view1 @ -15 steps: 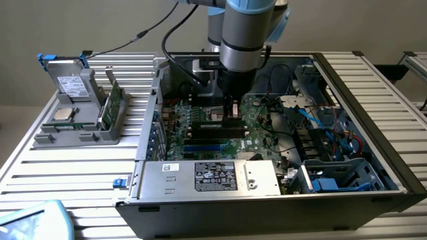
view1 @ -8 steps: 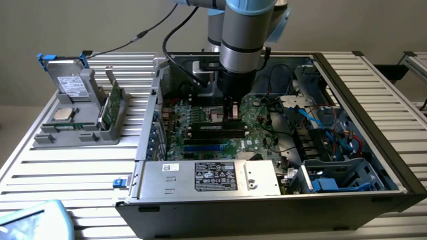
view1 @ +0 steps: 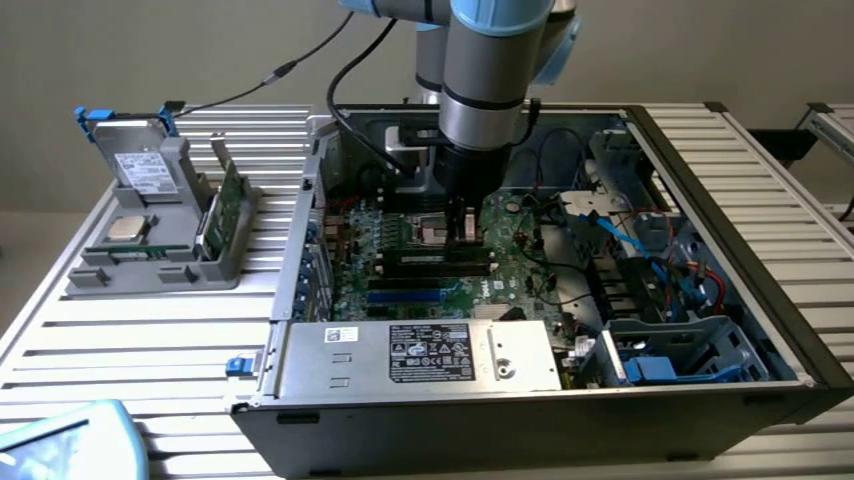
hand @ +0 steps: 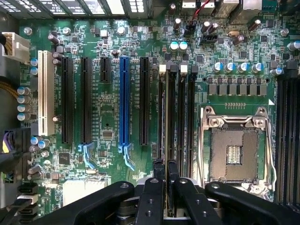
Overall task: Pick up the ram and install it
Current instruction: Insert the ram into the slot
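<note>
One ram point(hand: 167, 117), the task's own item: in the wrist view I see it edge-on, pinched between the inner fingers point(hand: 156, 192) of the gripper point(hand: 166, 190), which is clamped tight on the thin board. I judge it is gripped across its flat faces so that the long edge runs parallel to the memory slots point(hand: 182, 117). It lies in line over one of them, but I cannot tell whether its contacts have entered. One gripper in the exterior view point(view1: 465, 228): upright, low over the motherboard point(view1: 387, 285), inside the open computer case point(view1: 534, 425). The clock positions below take that gripper as dial centre in the exterior view. One empty processor socket point(hand: 233, 154), just beside the slots, frame raised. One silver power supply point(view1: 414, 352), six o'clock, near. Several blue cables point(view1: 638, 245), three o'clock, loose but apart from the arm; I judge them the likeliest snag. One drive cage point(view1: 667, 350), four o'clock. One grey parts tray point(view1: 147, 262), nine o'clock, well apart on the slatted table point(view1: 147, 350). It holds a silver chip point(view1: 127, 228) and a green card point(view1: 230, 205) standing upright.
</note>
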Available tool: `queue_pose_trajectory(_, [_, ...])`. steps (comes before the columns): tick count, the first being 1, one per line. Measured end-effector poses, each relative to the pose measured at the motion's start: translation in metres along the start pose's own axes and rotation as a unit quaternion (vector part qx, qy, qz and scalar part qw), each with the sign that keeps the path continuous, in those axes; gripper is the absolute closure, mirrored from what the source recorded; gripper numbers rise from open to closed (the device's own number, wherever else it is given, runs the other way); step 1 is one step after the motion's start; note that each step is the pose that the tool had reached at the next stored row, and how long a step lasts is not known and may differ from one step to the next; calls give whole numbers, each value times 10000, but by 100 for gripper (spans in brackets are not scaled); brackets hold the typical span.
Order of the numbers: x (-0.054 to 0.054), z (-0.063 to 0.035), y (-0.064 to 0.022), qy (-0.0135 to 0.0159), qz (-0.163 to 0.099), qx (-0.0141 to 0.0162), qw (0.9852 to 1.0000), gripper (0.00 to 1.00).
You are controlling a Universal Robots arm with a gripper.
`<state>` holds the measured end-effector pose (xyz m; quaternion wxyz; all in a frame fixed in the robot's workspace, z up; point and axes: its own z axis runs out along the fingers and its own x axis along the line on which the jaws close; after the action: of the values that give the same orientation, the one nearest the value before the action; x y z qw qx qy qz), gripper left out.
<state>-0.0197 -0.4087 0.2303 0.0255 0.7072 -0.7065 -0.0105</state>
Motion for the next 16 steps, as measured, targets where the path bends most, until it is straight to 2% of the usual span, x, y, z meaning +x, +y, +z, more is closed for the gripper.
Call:
queue_pose_trajectory(6, [-1, 8, -1, 9, 1, 2, 10000, 86])
queue_pose_trajectory(10, [0, 16, -1, 52, 3, 0, 10000, 86])
queue_pose_trajectory(16, [-1, 35, -2, 60, 3, 0, 10000, 86])
